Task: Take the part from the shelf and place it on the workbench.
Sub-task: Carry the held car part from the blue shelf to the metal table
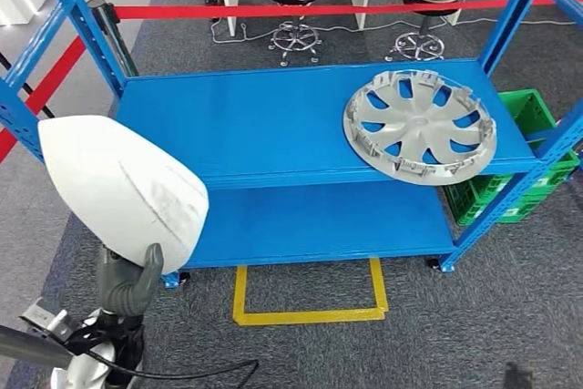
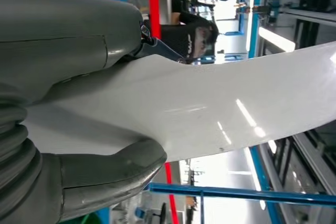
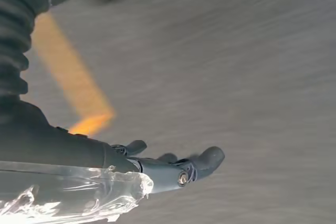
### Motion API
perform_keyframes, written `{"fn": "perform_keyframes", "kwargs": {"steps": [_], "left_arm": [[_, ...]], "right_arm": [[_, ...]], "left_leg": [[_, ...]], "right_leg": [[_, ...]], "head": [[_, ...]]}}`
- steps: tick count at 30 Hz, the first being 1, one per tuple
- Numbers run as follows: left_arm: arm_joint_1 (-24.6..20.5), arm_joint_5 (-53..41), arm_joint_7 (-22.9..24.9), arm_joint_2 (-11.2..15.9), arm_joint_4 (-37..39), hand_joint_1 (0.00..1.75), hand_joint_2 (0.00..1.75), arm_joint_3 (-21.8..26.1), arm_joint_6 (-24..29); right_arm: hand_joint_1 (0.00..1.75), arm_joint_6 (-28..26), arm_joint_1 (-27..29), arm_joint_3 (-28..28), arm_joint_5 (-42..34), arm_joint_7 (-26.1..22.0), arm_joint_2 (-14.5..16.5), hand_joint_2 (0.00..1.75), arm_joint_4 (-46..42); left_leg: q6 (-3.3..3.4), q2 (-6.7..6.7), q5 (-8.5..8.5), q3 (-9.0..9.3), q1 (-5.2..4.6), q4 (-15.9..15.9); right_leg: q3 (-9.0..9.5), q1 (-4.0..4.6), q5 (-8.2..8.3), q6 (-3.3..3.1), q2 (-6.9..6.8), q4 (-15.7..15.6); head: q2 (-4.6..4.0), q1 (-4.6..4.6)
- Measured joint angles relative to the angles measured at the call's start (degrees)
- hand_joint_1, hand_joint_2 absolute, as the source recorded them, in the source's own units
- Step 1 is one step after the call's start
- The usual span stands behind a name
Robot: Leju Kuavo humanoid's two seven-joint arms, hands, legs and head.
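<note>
From the head view, the left robot hand point(image 1: 130, 281) grips a white curved part point(image 1: 124, 190) from below, holding it in the air in front of the left end of the blue shelf point(image 1: 275, 125), clear of its decks. A silver wheel cover point(image 1: 419, 125) lies flat on the shelf's top deck toward its right end. A green crate point(image 1: 533, 116) stands on the floor just beyond the shelf's right post, and yellow tape point(image 1: 310, 314) marks a rectangle on the grey carpet.

In the left wrist view, the thumb and fingers clamp the white part point(image 2: 206, 114) from both faces.

In the right wrist view, the right robot hand point(image 3: 174, 167) hangs over the blurred carpet, fingers extended and holding nothing.
</note>
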Motion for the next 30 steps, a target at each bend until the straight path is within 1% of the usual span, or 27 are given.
{"fn": "perform_keyframes", "kwargs": {"steps": [1,2,3,4,5,6,8,9,10,11,12,13,14,16,17,18,19,20,21,22,23,24,25,27,28,29,30], "left_arm": [[0.9,-0.3,0.0,-0.3,-0.7,1.75,1.75,0.6,0.0],[1.7,-0.6,0.0,-0.7,-1.4,1.75,1.75,1.1,0.0],[2.3,-0.8,0.0,-1.1,-2.0,1.75,1.75,1.6,0.0],[2.7,-1.1,0.0,-1.4,-2.5,1.75,1.75,2.0,0.0],[3.0,-1.3,0.0,-1.6,-2.9,1.75,1.75,2.3,0.0],[3.1,-1.4,0.0,-1.9,-3.3,1.75,1.75,2.6,0.0],[3.1,-1.7,-0.1,-2.3,-4.0,1.75,1.75,2.8,-0.2],[3.1,-1.8,-0.3,-2.5,-4.3,1.75,1.75,2.9,-0.4],[3.2,-1.8,-0.4,-2.6,-4.4,1.75,1.75,3.0,-0.5],[3.2,-1.9,-0.7,-2.7,-4.4,1.75,1.75,3.1,-0.7],[3.2,-1.9,-0.8,-2.7,-4.4,1.75,1.75,3.1,-0.8],[3.2,-1.8,-0.9,-2.8,-4.4,1.75,1.75,3.1,-0.8],[3.1,-1.7,-1.0,-2.8,-4.4,1.75,1.75,3.2,-0.9],[3.1,-1.6,-1.1,-2.9,-4.4,1.75,1.75,3.2,-0.9],[3.1,-1.6,-1.1,-3.0,-4.4,1.75,1.75,3.3,-0.9],[3.1,-1.6,-1.1,-3.0,-4.4,1.75,1.75,3.3,-0.9],[3.1,-1.6,-1.1,-3.0,-4.4,1.75,1.75,3.4,-0.9],[3.1,-1.6,-1.1,-3.0,-4.4,1.75,1.75,3.4,-0.9],[3.1,-1.6,-1.1,-3.0,-4.4,1.75,1.75,3.5,-0.9],[3.1,-1.6,-1.1,-3.0,-4.4,1.75,1.75,3.5,-0.9],[3.1,-1.6,-1.1,-3.0,-4.4,1.75,1.75,3.5,-0.9],[3.0,-1.6,-1.1,-3.1,-4.4,1.75,1.75,3.5,-0.9],[3.0,-1.6,-1.1,-3.1,-4.4,1.75,1.75,3.5,-1.0],[3.0,-1.4,-1.1,-3.2,-4.4,1.75,1.75,3.6,-1.0],[3.1,-1.4,-1.1,-3.2,-4.4,1.75,1.75,3.6,-1.1],[3.1,-1.5,-1.1,-3.2,-4.4,1.75,1.75,3.6,-1.1],[3.0,-1.9,-1.1,-3.2,-4.4,1.75,1.75,3.6,-0.7]], "right_arm": [[0.0,-1.3,1.1,0.3,0.1,5.0,0.6,1.75,0.7],[0.0,-1.5,1.9,0.4,-0.4,8.9,1.2,1.75,1.2],[0.0,-1.2,2.5,0.4,-0.8,11.1,1.7,1.75,1.6],[0.0,-0.4,2.9,0.4,-1.0,11.6,2.3,1.75,1.9],[0.0,0.4,3.1,0.4,-1.1,11.1,2.7,1.75,2.2],[0.0,1.2,3.2,0.4,-1.0,10.2,3.1,1.75,2.4],[0.0,3.7,3.2,0.4,-0.7,6.8,3.3,1.75,2.5],[0.0,5.6,3.2,0.5,-0.3,4.1,3.3,1.75,2.6],[0.0,7.9,3.2,0.6,0.3,0.7,3.2,1.75,2.6],[0.0,10.5,3.2,0.8,0.8,-3.2,3.1,1.75,2.6],[0.0,12.8,3.3,1.0,1.1,-6.8,3.0,1.75,2.6],[0.0,14.7,3.3,1.2,1.3,-9.9,2.9,1.75,2.6],[0.0,16.2,3.2,1.3,1.2,-12.1,2.8,1.75,2.6],[0.0,17.4,3.1,1.4,1.0,-14.1,2.7,1.75,2.7],[0.0,17.7,3.0,1.4,1.0,-14.4,2.7,1.75,2.7],[0.0,17.8,3.0,1.4,1.0,-14.6,2.6,1.75,2.7],[0.0,17.8,3.0,1.4,1.0,-14.7,2.5,1.75,2.7],[0.0,17.9,3.0,1.4,1.0,-14.8,2.5,1.75,2.7],[0.0,17.9,2.9,1.4,1.0,-14.8,2.4,1.75,2.7],[0.0,18.0,2.7,1.4,1.0,-14.8,2.4,1.75,2.7],[0.0,18.0,2.6,1.5,1.0,-14.9,2.4,1.75,2.7],[0.0,18.1,2.4,1.5,1.0,-14.9,2.4,1.75,2.7],[0.0,18.1,2.3,1.6,0.9,-15.0,2.4,1.75,2.7],[0.0,18.3,2.3,1.5,0.2,-15.4,2.4,1.75,2.7],[0.0,18.3,2.3,1.4,0.0,-15.7,2.4,1.75,2.7],[0.0,18.1,2.2,1.4,0.1,-15.9,2.4,1.75,2.7],[0.0,17.7,2.1,1.4,0.6,-15.8,2.4,1.75,2.8]], "left_leg": [[-0.27,0.02,-2.52,-0.9,0.09,3.9],[-0.46,0.03,-3.82,-1.39,0.14,7.1],[-0.55,0.04,-3.68,-1.14,0.16,8.8],[-0.56,0.04,-2.39,0.04,0.16,8.7],[-0.5,0.05,-0.76,2.16,0.17,6.6],[-0.42,0.05,0.23,5.24,0.18,3.1],[0.08,0.0,-0.24,11.63,0.15,-5.4],[0.48,-0.03,-0.96,13.51,0.08,-8.2],[0.99,-0.06,-1.22,14.17,-0.05,-9.5],[1.56,-0.01,-1.01,13.82,-0.09,-9.6],[2.06,0.08,-0.49,13.28,-0.08,-9.5],[2.57,0.17,0.12,12.7,-0.04,-9.5],[2.97,0.26,0.85,11.98,0.03,-9.5],[3.39,0.29,2.38,10.23,-0.1,-9.5],[3.42,0.29,3.16,9.25,-0.2,-9.4],[3.41,0.29,3.92,8.25,-0.29,-9.3],[3.33,0.29,4.65,7.24,-0.36,-9.2],[3.21,0.28,5.36,6.27,-0.41,-9.1],[3.03,0.28,6.03,5.42,-0.44,-8.9],[2.78,0.27,6.6,4.75,-0.52,-8.7],[2.5,0.3,7.12,4.38,-0.58,-8.6],[2.2,0.36,7.62,4.21,-0.6,-8.5],[1.88,0.43,8.1,4.14,-0.6,-8.6],[1.19,0.54,8.48,3.87,-0.42,-8.6],[0.81,0.55,7.18,3.44,-0.34,-7.9],[0.42,0.55,4.72,2.75,-0.26,-6.1],[0.07,0.56,1.3,1.81,-0.15,-3.0]], "right_leg": [[-0.81,-0.03,0.6,-0.06,0.0,0.0],[-1.63,-0.06,1.19,-0.02,0.0,0.0],[-2.45,-0.08,1.81,0.07,-0.02,0.1],[-3.26,-0.11,2.44,0.18,-0.02,0.1],[-4.03,-0.16,3.08,0.33,-0.01,0.1],[-4.66,-0.17,3.7,0.55,0.04,0.1],[-5.56,-0.04,4.8,1.15,0.1,0.4],[-5.8,0.0,5.39,1.51,0.12,0.4],[-5.99,0.0,6.0,1.89,0.12,0.3],[-6.14,-0.08,6.64,2.28,0.15,0.2],[-6.43,-0.19,6.46,2.61,0.17,0.3],[-6.97,-0.26,5.13,2.88,0.2,1.4],[-7.82,-0.29,2.66,3.11,0.2,3.7],[-9.87,-0.29,-3.55,3.38,0.19,11.5],[-10.47,-0.26,-5.33,3.46,0.19,15.2],[-10.32,-0.22,-5.58,3.43,0.2,17.5],[-9.19,-0.18,-4.54,3.32,0.2,17.8],[-6.98,-0.15,-2.87,3.13,0.2,15.9],[-3.77,-0.12,-1.79,2.89,0.22,12.1],[-0.09,-0.03,-1.84,2.68,0.23,7.3],[2.78,0.07,-2.46,2.48,0.29,3.3],[4.53,0.21,-3.37,2.27,0.35,0.4],[5.07,0.37,-3.78,2.01,0.39,-0.8],[4.02,0.43,-2.88,1.14,0.26,-0.9],[3.37,0.37,-2.19,0.64,0.14,-0.9],[2.54,0.26,-1.37,0.24,0.03,-1.0],[1.65,0.19,-0.53,0.0,-0.05,-1.0]], "head": [[0.0,-0.05],[0.0,-0.04],[0.0,-0.05],[0.0,-0.06],[0.0,-0.06],[0.0,-0.09],[0.0,-0.09],[0.0,-0.1],[0.0,-0.08],[0.0,-0.06],[0.0,-0.04],[0.0,0.08],[0.0,0.22],[0.0,0.43],[0.0,0.45],[0.0,0.43],[0.0,0.44],[0.0,0.44],[0.0,0.43],[0.0,0.44],[0.0,0.36],[-0.01,0.37],[-0.02,0.39],[-0.03,0.49],[-0.02,0.37],[-0.02,0.23],[-0.02,0.09]]}}
